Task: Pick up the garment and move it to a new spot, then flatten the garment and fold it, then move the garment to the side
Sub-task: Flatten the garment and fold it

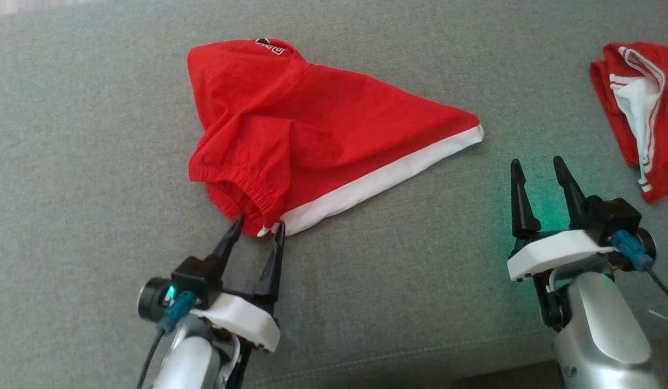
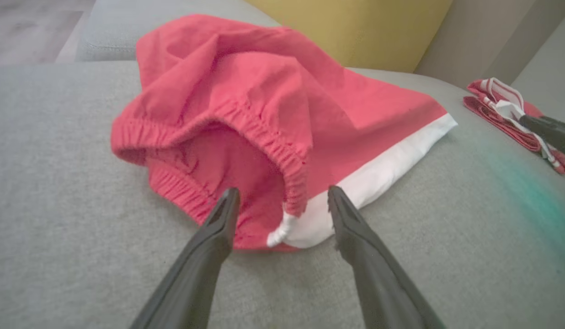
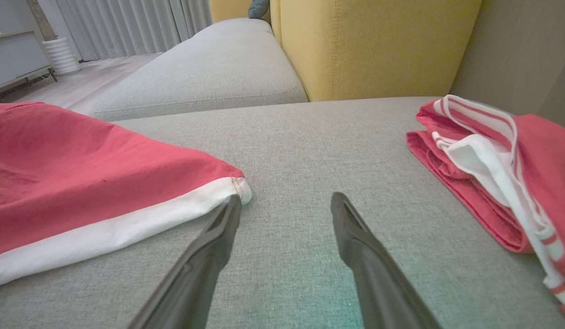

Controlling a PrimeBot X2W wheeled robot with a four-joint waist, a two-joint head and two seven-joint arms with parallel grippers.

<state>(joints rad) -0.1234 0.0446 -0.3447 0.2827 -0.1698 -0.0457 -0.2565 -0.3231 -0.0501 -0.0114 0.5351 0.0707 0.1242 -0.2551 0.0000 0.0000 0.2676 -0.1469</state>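
Left wrist view: poising spread left gripper [image 2: 282, 192] astride waistband corner of red shorts [image 2: 246, 91] crumpled on grey sofa cushion [image 2: 58, 205]; parking spread right gripper [image 1: 536, 162] near their hem. Apparently beginning pick-up, next needing a pinch.

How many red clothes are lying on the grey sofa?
2. A crumpled red garment with a white band lies in the middle of the sofa. A second red-and-white garment sits at the head view's right edge, partly cut off. More could lie out of frame.
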